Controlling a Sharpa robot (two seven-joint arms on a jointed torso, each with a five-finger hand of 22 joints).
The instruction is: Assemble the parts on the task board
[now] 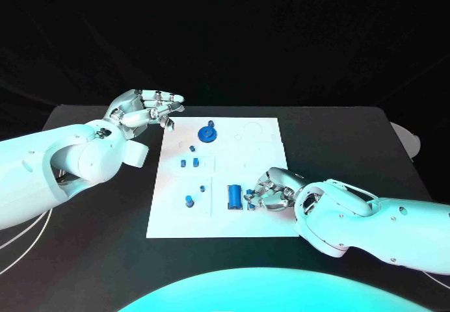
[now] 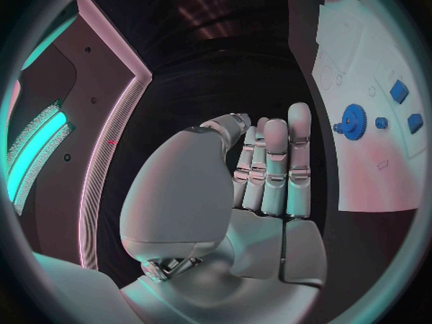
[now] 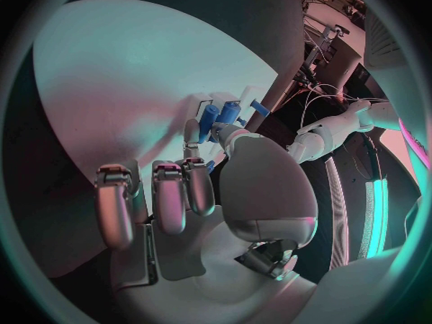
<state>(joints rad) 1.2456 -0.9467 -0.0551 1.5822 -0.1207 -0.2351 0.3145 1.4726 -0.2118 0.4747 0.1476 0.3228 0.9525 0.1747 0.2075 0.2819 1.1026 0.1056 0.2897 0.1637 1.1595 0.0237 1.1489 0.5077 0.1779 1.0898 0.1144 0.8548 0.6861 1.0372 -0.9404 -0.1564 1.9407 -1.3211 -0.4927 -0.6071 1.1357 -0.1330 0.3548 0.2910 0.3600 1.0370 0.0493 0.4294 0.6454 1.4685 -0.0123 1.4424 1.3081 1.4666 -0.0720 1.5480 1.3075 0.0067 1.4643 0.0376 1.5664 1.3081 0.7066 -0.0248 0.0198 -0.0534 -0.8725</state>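
Observation:
The white task board (image 1: 253,218) lies in the middle of the black table. A blue gear (image 1: 207,134) (image 2: 351,117) stands near its far edge, with small blue parts (image 1: 190,162) (image 2: 399,91) just nearer. A blue cylinder (image 1: 235,196) (image 3: 209,119) lies toward the near side, and two more small blue parts (image 1: 190,200) sit to its left. My right hand (image 1: 272,190) (image 3: 194,187) is held above the board beside the cylinder, thumb and a finger pinching a small blue part (image 1: 251,194) (image 3: 209,167). My left hand (image 1: 150,108) (image 2: 270,173) hovers off the board's far left corner, fingers straight, holding nothing.
The board carries faint outlines and recesses (image 1: 251,133) near its far right corner. Black table (image 1: 347,143) stretches to the right of the board and along its left side (image 1: 112,214). The table's far edge borders a dark backdrop.

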